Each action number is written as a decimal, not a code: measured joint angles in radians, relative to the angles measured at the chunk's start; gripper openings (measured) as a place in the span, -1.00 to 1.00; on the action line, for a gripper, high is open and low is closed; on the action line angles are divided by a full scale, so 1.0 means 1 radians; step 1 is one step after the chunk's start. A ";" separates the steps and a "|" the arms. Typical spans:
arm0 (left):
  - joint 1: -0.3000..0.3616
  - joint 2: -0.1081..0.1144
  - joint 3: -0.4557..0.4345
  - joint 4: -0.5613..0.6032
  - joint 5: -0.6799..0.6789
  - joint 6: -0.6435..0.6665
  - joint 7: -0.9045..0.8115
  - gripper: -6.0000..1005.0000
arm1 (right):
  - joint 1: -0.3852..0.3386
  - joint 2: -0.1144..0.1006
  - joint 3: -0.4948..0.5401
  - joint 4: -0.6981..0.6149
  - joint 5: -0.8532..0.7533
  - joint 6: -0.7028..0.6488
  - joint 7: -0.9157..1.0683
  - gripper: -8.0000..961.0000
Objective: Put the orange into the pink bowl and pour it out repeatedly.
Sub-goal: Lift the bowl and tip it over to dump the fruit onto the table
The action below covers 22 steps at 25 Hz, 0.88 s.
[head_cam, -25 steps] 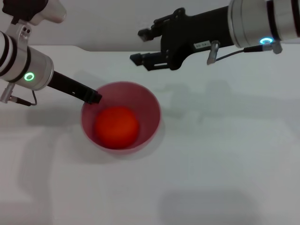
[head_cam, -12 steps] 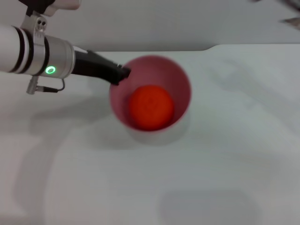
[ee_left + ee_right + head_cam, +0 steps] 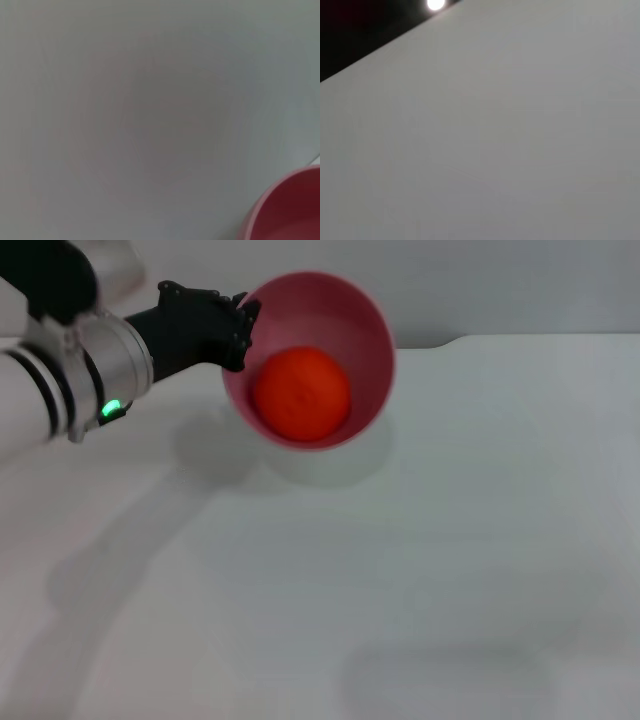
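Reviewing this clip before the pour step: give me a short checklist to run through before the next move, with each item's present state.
1. Orange inside the pink bowl: ok, it sits in the bowl's hollow.
2. Left gripper holding the bowl: ok, it is clamped on the rim on the bowl's left side.
3. Bowl lifted off the table: ok, its shadow lies apart from it on the white surface below.
4. Bowl not yet tipped enough to spill: ok, its opening faces the head camera and the orange rests within.
5. Landing area under the bowl free: ok in the head view; the left wrist view shows only bare surface and the bowl's rim.
6. Right gripper out of the way: ok, it has moved well away from the bowl, out of the head view.
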 joint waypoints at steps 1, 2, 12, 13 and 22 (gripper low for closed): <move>0.017 0.000 0.039 0.006 0.008 -0.061 0.027 -0.90 | -0.004 0.000 0.012 0.012 0.010 -0.017 -0.001 0.16; 0.017 0.000 0.039 0.006 0.008 -0.061 0.027 -0.90 | -0.010 0.000 0.026 0.022 0.018 -0.033 -0.001 0.16; 0.142 -0.003 0.372 0.038 0.258 -0.617 0.221 -0.90 | -0.021 0.002 0.057 0.066 0.056 -0.099 0.008 0.16; 0.147 -0.004 0.405 0.034 0.263 -0.675 0.252 -0.90 | -0.017 0.002 0.055 0.069 0.057 -0.099 0.009 0.16; 0.139 0.002 0.616 -0.035 0.267 -1.061 0.381 -0.90 | 0.002 0.001 0.047 0.080 0.058 -0.098 0.009 0.16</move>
